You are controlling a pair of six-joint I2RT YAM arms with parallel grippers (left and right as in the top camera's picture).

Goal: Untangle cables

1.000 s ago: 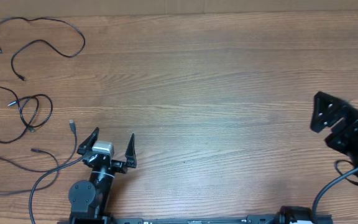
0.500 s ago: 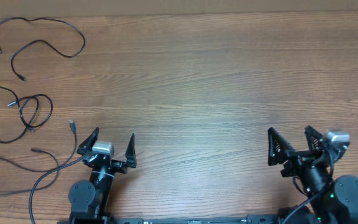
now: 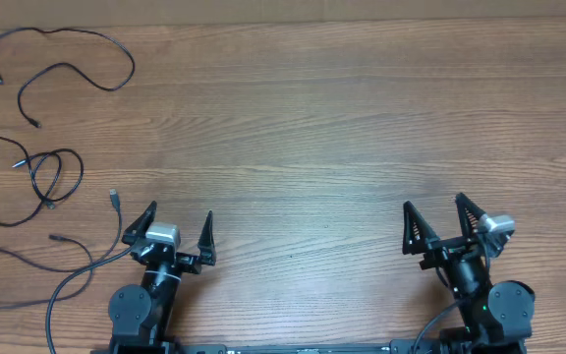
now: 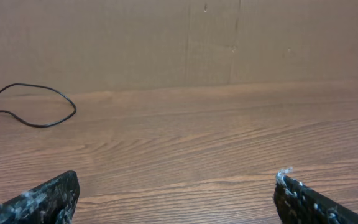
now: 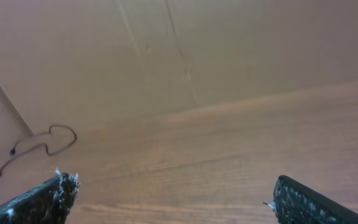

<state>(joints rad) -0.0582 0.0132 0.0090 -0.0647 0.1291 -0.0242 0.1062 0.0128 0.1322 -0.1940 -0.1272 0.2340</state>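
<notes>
Several thin black cables lie apart at the table's left side. One loose strand curves at the far left corner; it also shows in the left wrist view and the right wrist view. A looped cable lies at mid left. Another strand with a silver plug runs by the front left edge. My left gripper is open and empty at the front, just right of that strand. My right gripper is open and empty at the front right, far from the cables.
A brown cardboard wall stands along the table's far edge. The wooden tabletop stretches between the two arms. The arm bases sit at the front edge.
The right arm has swung in from the right edge and is still moving at the front right, gripper open. The left arm and the cables have not moved.
</notes>
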